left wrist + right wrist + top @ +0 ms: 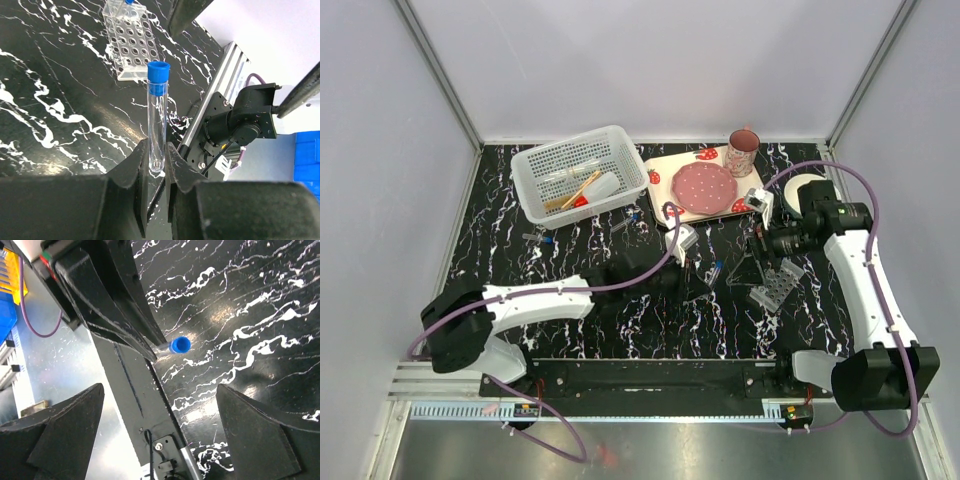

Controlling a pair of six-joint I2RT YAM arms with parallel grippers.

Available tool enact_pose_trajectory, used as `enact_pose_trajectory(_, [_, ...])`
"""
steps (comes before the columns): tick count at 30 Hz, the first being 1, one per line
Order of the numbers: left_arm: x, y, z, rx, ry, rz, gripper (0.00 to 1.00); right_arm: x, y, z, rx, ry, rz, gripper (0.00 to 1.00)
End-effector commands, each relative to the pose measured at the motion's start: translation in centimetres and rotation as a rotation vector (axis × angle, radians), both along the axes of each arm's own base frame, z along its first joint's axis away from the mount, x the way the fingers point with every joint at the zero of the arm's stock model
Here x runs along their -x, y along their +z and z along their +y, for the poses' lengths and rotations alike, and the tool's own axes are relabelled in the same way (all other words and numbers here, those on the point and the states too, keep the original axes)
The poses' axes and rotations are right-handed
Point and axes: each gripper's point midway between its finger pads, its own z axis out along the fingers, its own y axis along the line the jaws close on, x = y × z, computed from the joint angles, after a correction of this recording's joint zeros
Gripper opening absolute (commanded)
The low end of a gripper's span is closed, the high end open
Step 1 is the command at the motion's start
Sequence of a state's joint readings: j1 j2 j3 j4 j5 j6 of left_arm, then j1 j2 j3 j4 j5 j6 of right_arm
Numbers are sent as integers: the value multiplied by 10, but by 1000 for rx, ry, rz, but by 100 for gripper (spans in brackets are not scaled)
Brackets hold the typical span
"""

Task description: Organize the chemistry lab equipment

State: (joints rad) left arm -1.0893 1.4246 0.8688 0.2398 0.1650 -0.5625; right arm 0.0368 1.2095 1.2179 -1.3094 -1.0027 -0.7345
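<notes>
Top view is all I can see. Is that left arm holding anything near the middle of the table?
Observer: Yes. Seen from its wrist, the left gripper is shut on a clear, blue-capped tube.
Visitor: Anything inside it?
Observer: It looks empty; the table shows through it.
Visitor: And the right arm?
Observer: The right gripper is wide open, holding nothing.

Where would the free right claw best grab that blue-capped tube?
Probably on the bare clear wall just under the blue cap, closing across the tube from the side: the left gripper pinches its bottom end, leaving only the upper part free.
</notes>
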Motion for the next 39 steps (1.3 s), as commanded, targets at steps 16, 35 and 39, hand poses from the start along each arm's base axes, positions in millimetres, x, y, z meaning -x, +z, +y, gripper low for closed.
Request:
enact_pose_trajectory(16, [9,41,-41,156,-40,-63,9,-2,-12,25,-19,-5,272,48])
enact_pose_trajectory(35, [-26,27,75,-52,286,-195,99,-67,-21,-45,166,-407,-47,13])
enact_pose_trajectory(39, [-55,36,150,-228,409,-240,99,-99,-34,-87,346,-518,-263,14])
